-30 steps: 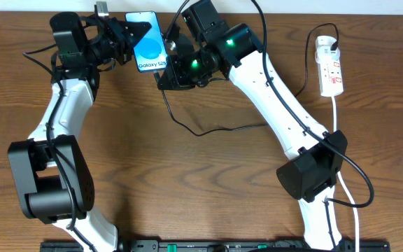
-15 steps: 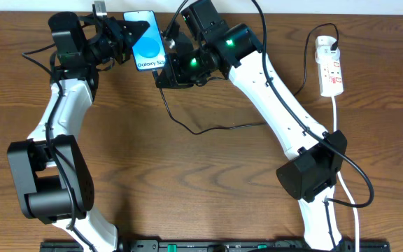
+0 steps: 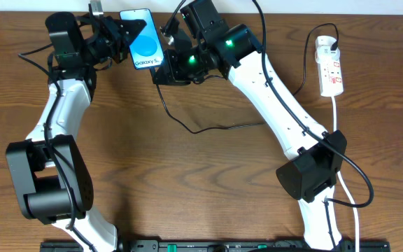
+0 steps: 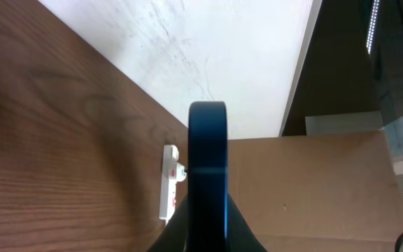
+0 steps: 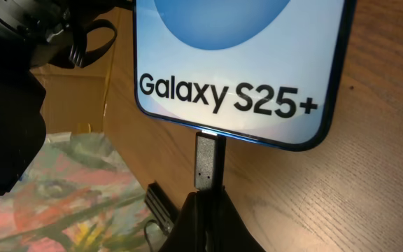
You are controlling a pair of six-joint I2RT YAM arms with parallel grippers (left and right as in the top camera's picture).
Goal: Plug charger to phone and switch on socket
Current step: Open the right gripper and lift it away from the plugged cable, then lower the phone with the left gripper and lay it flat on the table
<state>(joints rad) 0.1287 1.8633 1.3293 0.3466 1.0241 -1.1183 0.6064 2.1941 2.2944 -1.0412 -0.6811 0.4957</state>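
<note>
The left end effector (image 3: 122, 35) is closed on the phone (image 3: 143, 49), holding it by one long side near the far edge of the table (image 3: 187, 182), left of the middle, with the light blue screen facing up toward the overhead camera. In the left wrist view the phone (image 4: 207, 161) is seen edge-on, standing as a thin dark blue bar that rises from between the dark fingers of the left end effector (image 4: 207, 234). The right end effector (image 3: 166, 61) is just beside the phone's lower edge and is clamped on the connector end of the charger (image 3: 194, 131). In the right wrist view the connector (image 5: 208, 164) stands straight up out of the right end effector (image 5: 208, 210) and its tip meets the middle of the phone's (image 5: 236, 63) bottom edge, below the "Galaxy S25+" lettering; how far it sits in the port cannot be told. The thin black cable hangs from there, loops across the middle of the table and climbs toward the power strip (image 3: 329, 66), which lies well apart at the far right with its white cord trailing down toward the near edge.
</note>
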